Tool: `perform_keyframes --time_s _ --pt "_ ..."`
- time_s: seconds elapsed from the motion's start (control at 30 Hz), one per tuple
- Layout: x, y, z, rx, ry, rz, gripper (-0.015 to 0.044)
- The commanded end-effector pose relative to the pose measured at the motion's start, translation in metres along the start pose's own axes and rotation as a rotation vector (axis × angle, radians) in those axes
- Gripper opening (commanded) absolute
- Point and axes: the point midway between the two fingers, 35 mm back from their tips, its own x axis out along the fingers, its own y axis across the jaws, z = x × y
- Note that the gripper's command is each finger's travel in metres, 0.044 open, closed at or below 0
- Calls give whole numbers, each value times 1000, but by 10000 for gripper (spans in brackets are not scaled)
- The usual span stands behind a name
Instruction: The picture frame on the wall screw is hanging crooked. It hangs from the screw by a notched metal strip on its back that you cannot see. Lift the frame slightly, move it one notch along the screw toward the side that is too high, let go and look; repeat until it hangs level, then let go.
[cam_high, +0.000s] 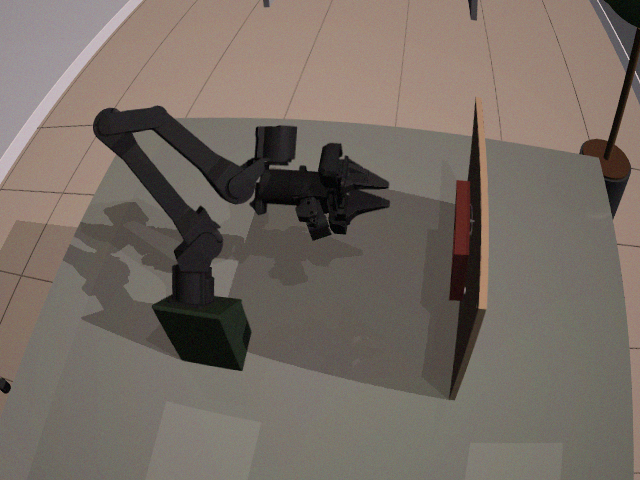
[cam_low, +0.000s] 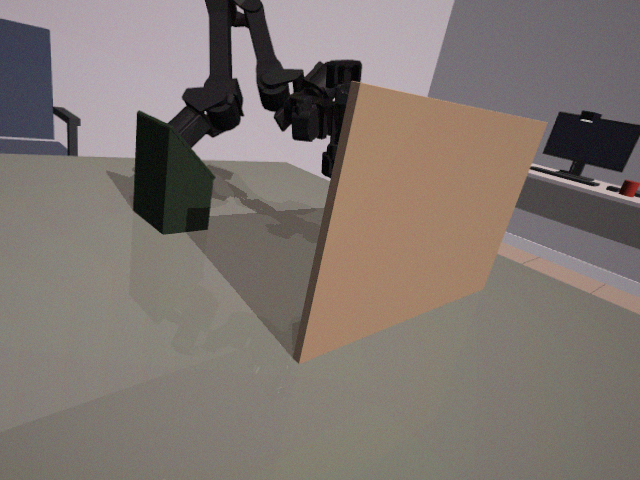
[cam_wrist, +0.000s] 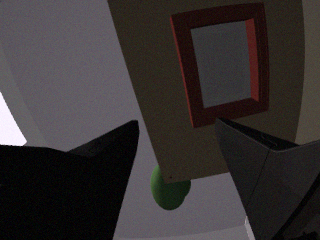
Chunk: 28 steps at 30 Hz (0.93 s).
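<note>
The red picture frame (cam_high: 461, 217) (cam_wrist: 189, 65) with a grey middle hangs on the near face of the upright board (cam_high: 483, 232) (cam_low: 423, 206) (cam_wrist: 285, 75). In the wrist view both the frame and the board look slanted. I cannot tell for sure how far the frame is off level against the board. My gripper (cam_high: 388, 194) (cam_wrist: 176, 126) is open and empty. It stands back from the frame with a clear gap, fingers pointing toward the board. The screw and the notched strip are hidden behind the frame. The board hides the frame in the exterior view.
The arm stands on a dark green wedge-shaped base (cam_high: 206, 335) (cam_low: 155, 175) on the grey-green table (cam_high: 336, 428) (cam_low: 206, 413). A potted plant (cam_high: 607, 157) stands beyond the table. A desk with a monitor (cam_low: 591, 139) and a red cup (cam_low: 629, 188) is in the background.
</note>
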Motion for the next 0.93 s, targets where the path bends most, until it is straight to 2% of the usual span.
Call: perform_keyframes --time_s 0.0,0.4,0.9 --pt "-19 5 6 27 -10 -8 260" --pt "-64 15 31 116 -16 -8 260" --pt "-66 15 33 121 -16 -8 260"
